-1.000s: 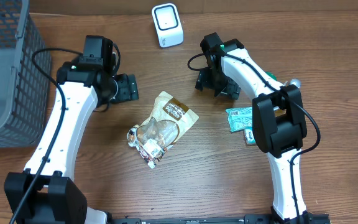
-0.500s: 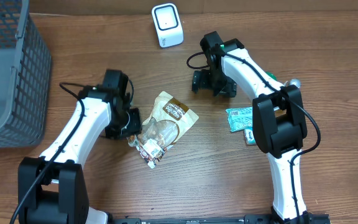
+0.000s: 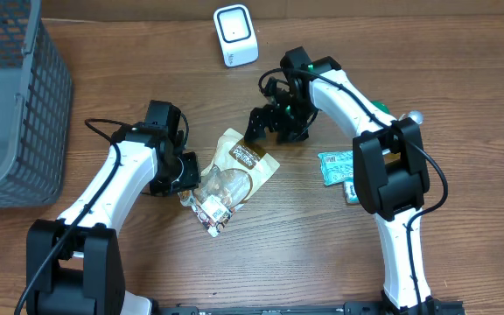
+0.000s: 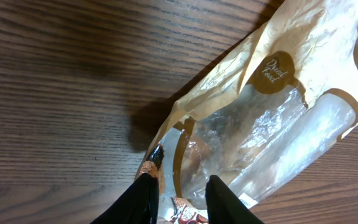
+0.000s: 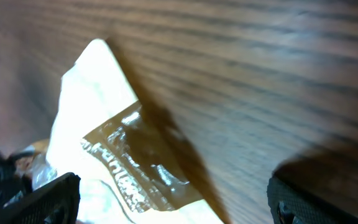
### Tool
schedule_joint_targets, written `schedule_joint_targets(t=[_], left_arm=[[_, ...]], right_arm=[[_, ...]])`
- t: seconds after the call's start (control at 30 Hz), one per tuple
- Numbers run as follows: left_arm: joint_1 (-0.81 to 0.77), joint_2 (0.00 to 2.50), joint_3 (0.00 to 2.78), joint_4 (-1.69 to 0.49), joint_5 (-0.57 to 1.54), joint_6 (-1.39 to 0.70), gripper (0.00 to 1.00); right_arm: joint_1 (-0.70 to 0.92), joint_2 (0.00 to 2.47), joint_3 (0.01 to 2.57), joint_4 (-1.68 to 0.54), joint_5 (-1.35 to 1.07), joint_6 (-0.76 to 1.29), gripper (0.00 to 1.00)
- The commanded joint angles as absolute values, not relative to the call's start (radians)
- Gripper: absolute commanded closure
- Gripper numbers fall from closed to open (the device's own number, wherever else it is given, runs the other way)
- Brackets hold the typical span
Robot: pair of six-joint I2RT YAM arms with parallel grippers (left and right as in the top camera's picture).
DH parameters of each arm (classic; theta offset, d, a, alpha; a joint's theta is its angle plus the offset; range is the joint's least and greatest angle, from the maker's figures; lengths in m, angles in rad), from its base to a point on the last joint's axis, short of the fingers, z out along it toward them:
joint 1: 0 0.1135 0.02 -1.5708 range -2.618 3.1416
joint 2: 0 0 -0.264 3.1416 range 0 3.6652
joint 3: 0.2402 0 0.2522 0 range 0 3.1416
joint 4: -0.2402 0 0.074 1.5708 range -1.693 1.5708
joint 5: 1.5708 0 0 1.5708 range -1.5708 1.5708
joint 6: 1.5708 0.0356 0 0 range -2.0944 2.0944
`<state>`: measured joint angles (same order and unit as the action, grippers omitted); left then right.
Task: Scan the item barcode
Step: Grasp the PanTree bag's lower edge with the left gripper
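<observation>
The item is a tan snack bag (image 3: 237,171) with a clear window, lying flat on the wooden table between the arms. My left gripper (image 3: 187,178) is at the bag's left edge. In the left wrist view its black fingers (image 4: 146,194) are still closing over the crumpled lower corner of the bag (image 4: 278,106). My right gripper (image 3: 268,124) hangs open just above the bag's top end. The right wrist view shows the bag's top corner (image 5: 104,137) between the wide-spread pads (image 5: 48,200). The white scanner (image 3: 235,35) stands at the back. I cannot make out a barcode.
A grey wire basket (image 3: 11,105) fills the left back corner. Teal packets (image 3: 338,166) lie to the right, beside the right arm's elbow. A small white label (image 4: 248,200) shows near the bag's lower edge.
My left gripper swung down from the back left to the bag's left edge and began closing above it. The right gripper moved left and forward, toward the bag's top end.
</observation>
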<state>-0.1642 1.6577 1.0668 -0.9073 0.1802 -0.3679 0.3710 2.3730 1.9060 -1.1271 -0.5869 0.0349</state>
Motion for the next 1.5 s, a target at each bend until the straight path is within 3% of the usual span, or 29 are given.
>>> schedule_joint_targets(t=[0.0,0.17,0.3,1.47], left_arm=[[-0.17,1.664,1.063,-0.931,0.189,-0.369,0.71],[-0.166,1.664,1.063,-1.002,0.272,-0.332,0.95],[-0.171,1.664,1.063,-1.024,0.368,-0.314,0.92],[-0.18,1.664,1.048,-1.069,0.303,-0.322,0.92]], right_arm=[[0.386,2.431,1.871,-1.13,-0.612,-0.036,0.05],[0.386,2.431,1.871,-1.113,-0.612,-0.035,0.05],[0.386,2.431,1.871,-1.104,-0.612,-0.035,0.05],[0.386,2.431,1.871,-1.105,-0.612,-0.035,0.05]])
